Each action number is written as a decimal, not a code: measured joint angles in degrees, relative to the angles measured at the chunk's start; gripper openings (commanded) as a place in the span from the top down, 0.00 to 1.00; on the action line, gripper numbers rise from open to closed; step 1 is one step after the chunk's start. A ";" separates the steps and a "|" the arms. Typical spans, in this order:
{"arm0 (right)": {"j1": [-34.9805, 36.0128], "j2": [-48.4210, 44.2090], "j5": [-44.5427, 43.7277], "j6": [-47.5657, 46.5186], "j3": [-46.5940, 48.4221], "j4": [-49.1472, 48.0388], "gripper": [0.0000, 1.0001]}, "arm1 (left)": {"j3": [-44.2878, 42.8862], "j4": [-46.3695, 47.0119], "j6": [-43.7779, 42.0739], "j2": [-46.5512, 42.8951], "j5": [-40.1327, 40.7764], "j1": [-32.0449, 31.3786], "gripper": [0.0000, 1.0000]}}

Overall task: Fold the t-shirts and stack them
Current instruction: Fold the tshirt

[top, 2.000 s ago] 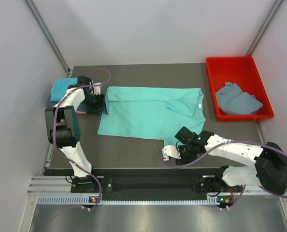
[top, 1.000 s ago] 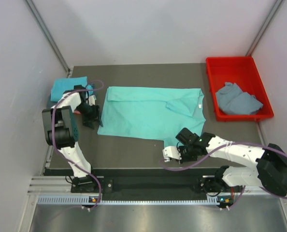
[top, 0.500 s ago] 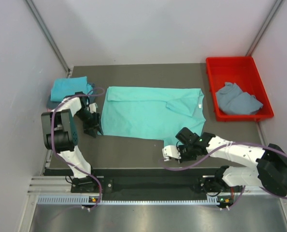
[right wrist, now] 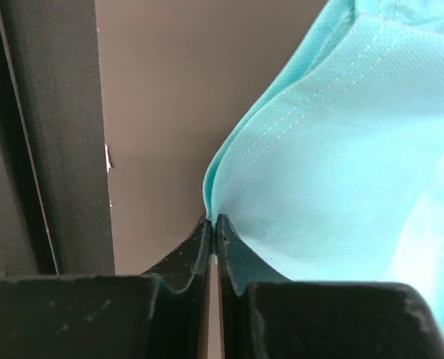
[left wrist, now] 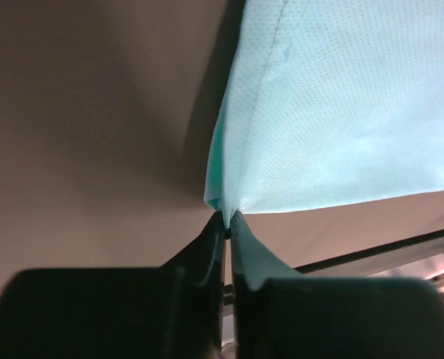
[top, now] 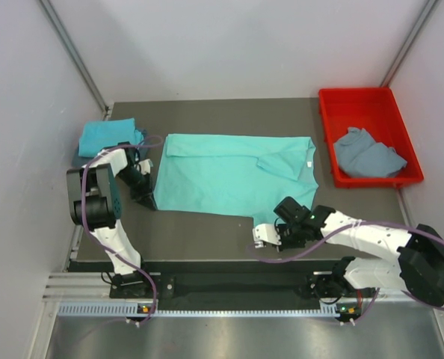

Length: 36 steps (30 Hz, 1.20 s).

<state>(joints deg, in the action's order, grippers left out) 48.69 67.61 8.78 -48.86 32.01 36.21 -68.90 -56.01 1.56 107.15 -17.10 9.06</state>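
Note:
A turquoise t-shirt [top: 229, 176] lies spread flat across the middle of the dark table. My left gripper [top: 149, 202] is shut on its near left corner [left wrist: 223, 203], the cloth pinched between the fingertips. At the near right, my right gripper [top: 273, 233] is shut on a stitched edge of the same t-shirt [right wrist: 282, 187]. A folded teal t-shirt [top: 106, 134] rests at the far left on a darker piece. A slate grey-blue t-shirt [top: 368, 153] lies crumpled in the red tray [top: 356, 99].
The red tray stands at the far right of the table. White walls close in on the left, back and right. The table's near edge [top: 207, 263] runs just behind both arm bases.
The left gripper moved from beside the teal stack toward the near left corner of the turquoise t-shirt and shut on it. The right gripper stayed at the near right edge.

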 measured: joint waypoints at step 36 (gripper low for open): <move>-27.28 11.06 -5.73 3.04 32.33 -5.75 1.00 | -37.59 -9.60 -7.80 12.66 -9.05 -1.79 1.00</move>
<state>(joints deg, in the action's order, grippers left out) 21.41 78.67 3.05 -45.82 64.34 30.46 -106.50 -65.60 -6.24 119.81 -26.15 7.27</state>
